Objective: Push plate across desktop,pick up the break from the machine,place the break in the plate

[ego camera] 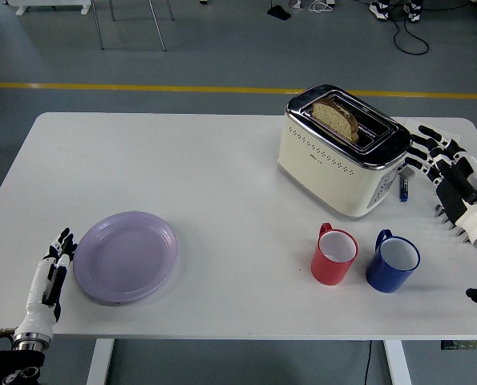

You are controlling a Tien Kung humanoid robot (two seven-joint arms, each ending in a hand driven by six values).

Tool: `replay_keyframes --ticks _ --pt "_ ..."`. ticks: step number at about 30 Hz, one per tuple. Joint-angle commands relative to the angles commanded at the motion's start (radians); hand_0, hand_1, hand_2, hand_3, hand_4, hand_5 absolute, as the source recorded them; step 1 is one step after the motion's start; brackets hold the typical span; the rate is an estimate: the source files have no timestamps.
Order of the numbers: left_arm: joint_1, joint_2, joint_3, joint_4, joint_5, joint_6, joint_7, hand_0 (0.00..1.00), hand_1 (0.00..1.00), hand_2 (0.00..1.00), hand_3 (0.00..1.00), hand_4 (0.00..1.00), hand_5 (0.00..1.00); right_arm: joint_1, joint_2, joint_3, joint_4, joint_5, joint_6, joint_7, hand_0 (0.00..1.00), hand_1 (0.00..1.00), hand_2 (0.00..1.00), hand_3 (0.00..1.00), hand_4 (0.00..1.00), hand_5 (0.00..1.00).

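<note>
Seen from the head camera, a white table point(222, 176) fills most of the view; no brand, label or writing on anything is legible. At the lower left, the left hand point(50, 269) lies at the table's near edge with its fingers point(63, 241) straight and loosely spread, gripping nothing; the fingertips sit right at the left rim of a lilac plate point(126, 257), and actual contact cannot be confirmed. The plate lies flat near the front left of the table. At the right, a cream and chrome toaster point(342, 156) stands toward the back, with a slice of bread point(336, 118) sticking up from one slot. The right hand point(450, 172) hovers just right of the toaster, fingers point(418, 148) spread wide and pointing toward it, gripping nothing and not touching it. A red mug point(334, 255) and a blue mug point(392, 261) stand side by side in front of the toaster. A small blue object point(404, 188) lies between toaster and right hand.
</note>
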Motion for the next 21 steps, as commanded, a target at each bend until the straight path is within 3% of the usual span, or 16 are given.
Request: replay_keyframes --ticks 12,21 --pt "0.001 0.0 0.052 -0.022 -0.021 0.009 -0.009 0.863 0.903 0.987 0.977 0.573 0.998 0.002 0.006 -0.003 0.0 -0.002 0.001 -0.001 0.807 0.757 0.789 0.791 0.525 0.469" --pt "-0.018 -0.001 0.051 -0.027 -0.028 0.012 -0.013 0.861 0.898 0.981 0.973 0.572 0.998 0.01 0.007 0.003 0.0 -0.001 0.001 -0.001 0.805 0.757 0.788 0.789 0.524 0.468"
